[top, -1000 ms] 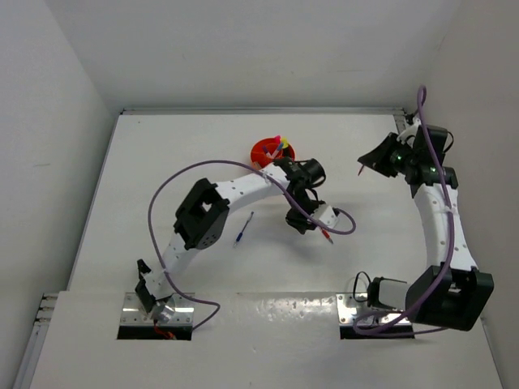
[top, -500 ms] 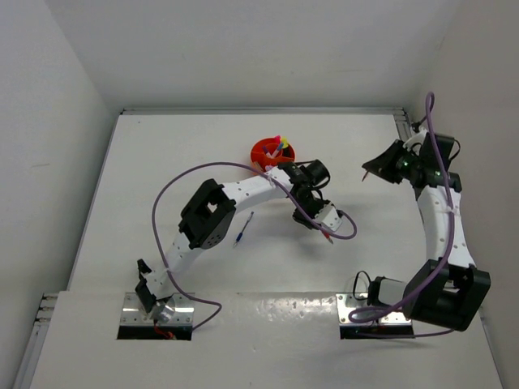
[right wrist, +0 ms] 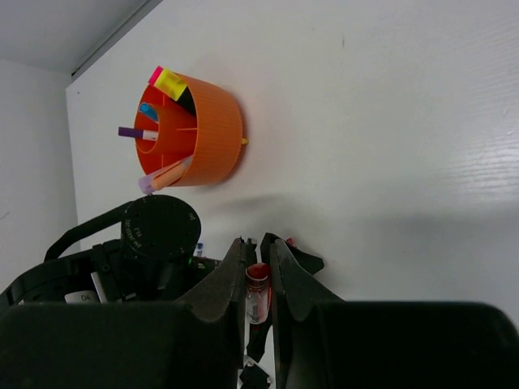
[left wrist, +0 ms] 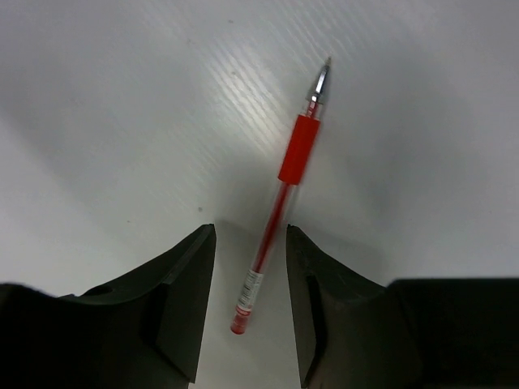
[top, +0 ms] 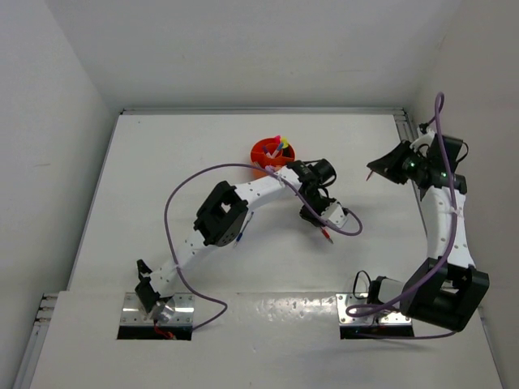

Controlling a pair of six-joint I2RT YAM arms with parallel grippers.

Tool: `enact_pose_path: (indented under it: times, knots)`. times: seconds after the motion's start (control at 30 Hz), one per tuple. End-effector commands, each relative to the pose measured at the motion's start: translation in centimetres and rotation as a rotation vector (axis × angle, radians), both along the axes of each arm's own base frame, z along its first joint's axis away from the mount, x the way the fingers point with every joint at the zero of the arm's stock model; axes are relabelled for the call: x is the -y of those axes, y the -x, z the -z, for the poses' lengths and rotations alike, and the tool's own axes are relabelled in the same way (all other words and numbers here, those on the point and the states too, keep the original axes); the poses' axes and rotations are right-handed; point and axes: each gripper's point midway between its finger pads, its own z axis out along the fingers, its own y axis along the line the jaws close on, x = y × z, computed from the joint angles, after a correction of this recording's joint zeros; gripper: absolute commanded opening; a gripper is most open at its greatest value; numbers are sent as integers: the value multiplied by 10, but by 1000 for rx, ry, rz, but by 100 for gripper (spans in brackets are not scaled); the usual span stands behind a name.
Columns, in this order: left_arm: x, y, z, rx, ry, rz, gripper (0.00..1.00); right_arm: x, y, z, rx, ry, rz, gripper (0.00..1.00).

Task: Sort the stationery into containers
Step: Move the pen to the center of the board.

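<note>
Down at the surface [left wrist: 122, 121], the left fingers [left wrist: 201, 255] stand spread, one on each side of a red pen [left wrist: 280, 207] that lies flat between them. Neither finger touches it. In the left wrist view the pen's rear end sits in the gap and its metal tip points toward 1 o'clock, with the red grip sleeve just behind the tip.

The right fingers [right wrist: 235, 284] are pressed almost together, pinching a second red pen [right wrist: 257, 293] by its upper part. How the rest of that pen hangs cannot be told from the right wrist view.

From overhead, the left fingers [top: 318, 215] are near the middle of the surface, the red pen [top: 326, 235] showing just past them at 5 o'clock. The right fingers [top: 379, 168] are held up well to the 3 o'clock side, and the second red pen [top: 370, 173] pokes out from them.

The orange tub [top: 261, 151] stands at 11 o'clock from the left fingers, close to the left arm's wrist. It holds several pieces already — a pink cap [right wrist: 155, 74] and a yellow cap [right wrist: 172, 83] side by side at the rim, a blue marker [right wrist: 147, 111], a purple pen [right wrist: 135, 132] sticking out, and a pale orange marker [right wrist: 169, 173] leaning at the edge. Which compartments they sit in is hard to tell.

A blue pen [top: 242, 233] lies on the surface at 9 o'clock from the left fingers, just beside the left arm's elbow.
</note>
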Motion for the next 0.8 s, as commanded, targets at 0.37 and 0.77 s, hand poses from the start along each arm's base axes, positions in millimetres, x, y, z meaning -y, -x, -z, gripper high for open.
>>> enact_pose_path:
  times: [0.37, 0.77]
  knots:
    - [-71, 38, 31, -107, -265, 111, 38, 1, -8, -22, 64, -18, -14, 0]
    - [-71, 17, 50, -21, -272, -364, 35, -3, -6, -27, 89, -10, -27, 0]
